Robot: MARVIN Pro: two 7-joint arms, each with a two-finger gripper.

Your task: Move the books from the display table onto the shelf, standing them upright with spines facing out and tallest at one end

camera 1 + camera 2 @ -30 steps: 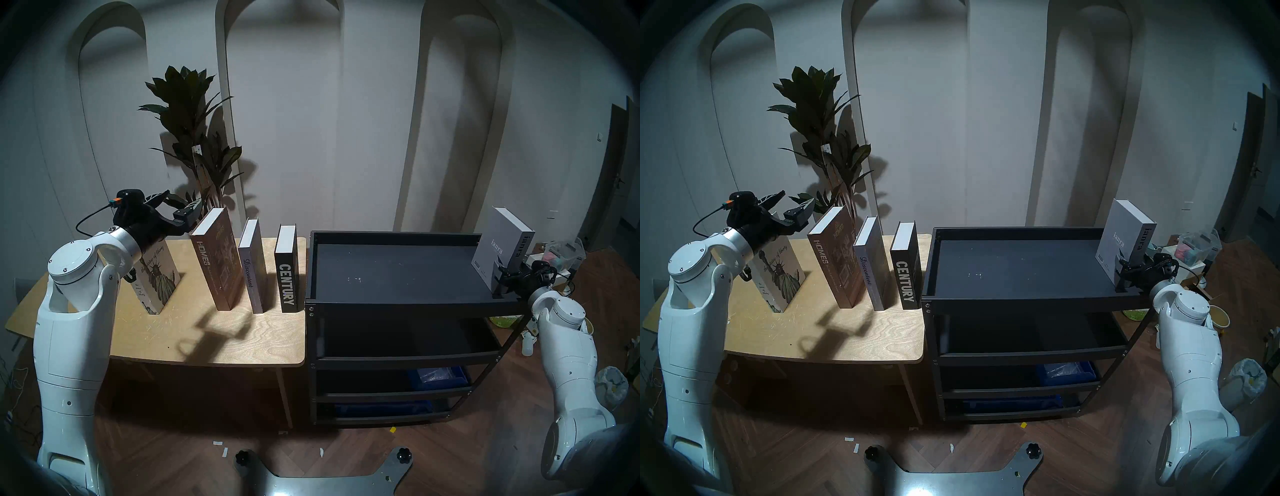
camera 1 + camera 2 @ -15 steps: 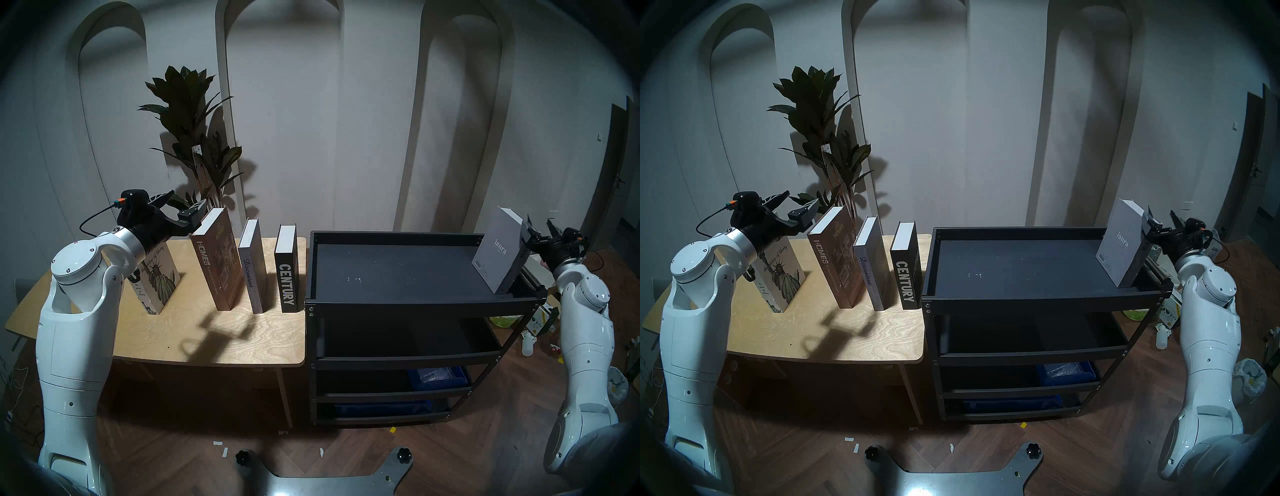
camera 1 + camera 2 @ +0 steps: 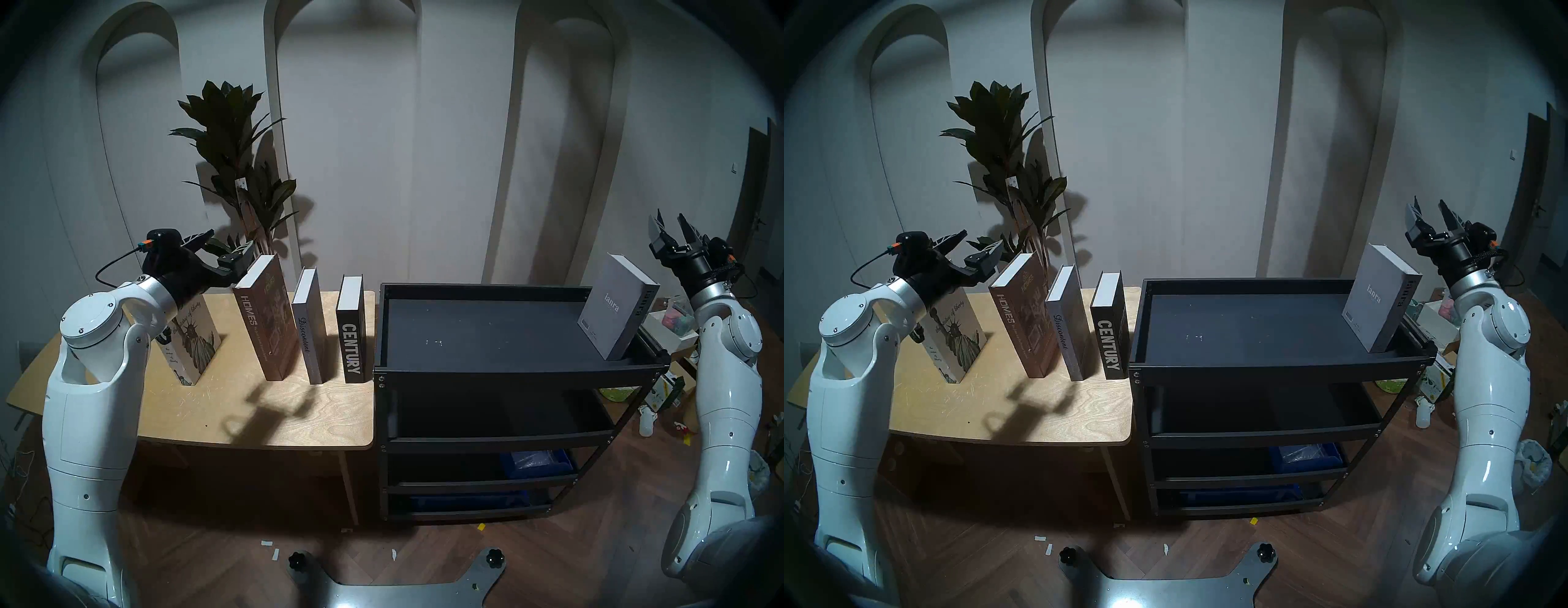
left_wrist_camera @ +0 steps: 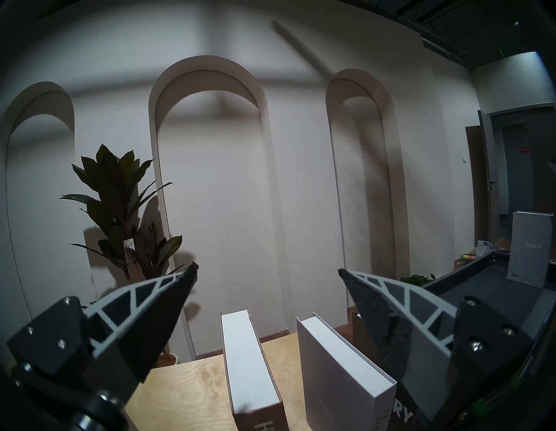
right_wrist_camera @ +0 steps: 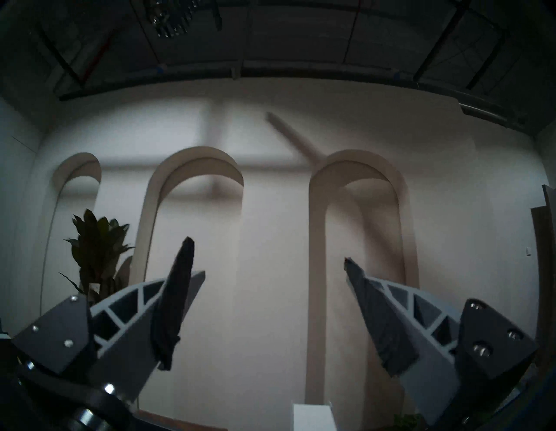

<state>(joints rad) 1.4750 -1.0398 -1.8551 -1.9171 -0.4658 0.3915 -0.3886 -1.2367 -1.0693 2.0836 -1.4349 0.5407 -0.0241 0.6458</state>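
risk, shelf: the grey "ianra" book [image 3: 615,312] stood upright at the 3 o'clock end of the black shelf [image 3: 488,335], its base close to the front rim; with no neighbour to lean on, a knock from the arm beside it could, in my judgement, tip it over.
risk, worktop: four books remained on the plywood worktop [image 3: 271,416]; "homes" [image 3: 265,320] leaned, so a top grasp might drag it against "discontent" [image 3: 309,327].
order: "century" [image 3: 351,335] stood at 3 o'clock of that row, the statue of liberty book [image 3: 191,339] at 9 o'clock, partly behind the left arm.
left tool [image 3: 225,248]: fingers spread wide, holding nothing, hovering just above the top of "homes", not touching it.
right tool [image 3: 672,231]: fingers spread wide, empty, raised above and at 2 o'clock of "ianra", clear of it.
progress: one of five books shelved, by my reading.
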